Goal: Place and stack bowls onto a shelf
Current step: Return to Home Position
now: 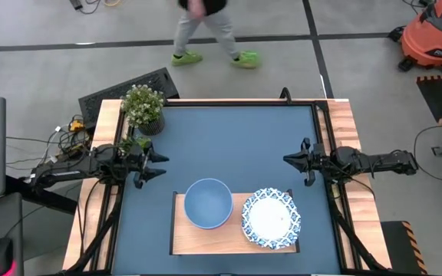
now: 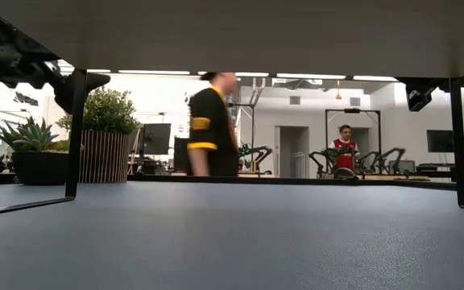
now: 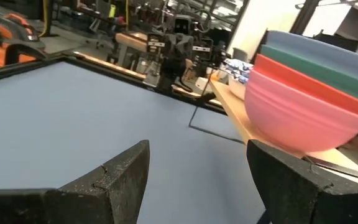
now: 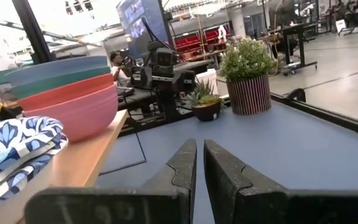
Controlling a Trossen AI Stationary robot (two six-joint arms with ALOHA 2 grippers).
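Left arm: is held raised and level along the left edge of the blue table top [image 1: 236, 138] and points inward. The left gripper [image 1: 159, 165] sits just inside that edge, well apart from the bowls. In its wrist view the two dark fingers [image 3: 114, 180] are spread wide with nothing between them.

Right arm: mirrors this pose on the right edge. The right gripper [image 1: 288, 159] points left and sits far of the shelf's right end. Its fingers [image 4: 182, 168] are drawn together with only a thin slit between them, and they grip nothing.

Shelf [image 1: 236, 241]: a pale wood board with visible grain. It stands on thin dark legs above the near middle of the table, with its long side running left to right.

Plain stack, on the left part of the shelf: from above only the blue bowl [image 1: 208, 203] shows, round and plain inside. The left wrist view shows the nested layers:
- pink bowl [image 3: 297, 118] at the bottom
- orange-red bowl [image 3: 316, 84] above it
- green bowl [image 3: 328, 66] next
- blue bowl on top

The rims sit level.

Patterned stack [image 1: 271, 218], on the right part of the shelf, just beside the plain stack: white inside, with a blue geometric rim. The rims look slightly offset. The count of bowls in it cannot be read.

Potted plant [image 1: 143, 107]: at the far left corner.

Person [image 1: 206, 31]: on the floor beyond the far edge.
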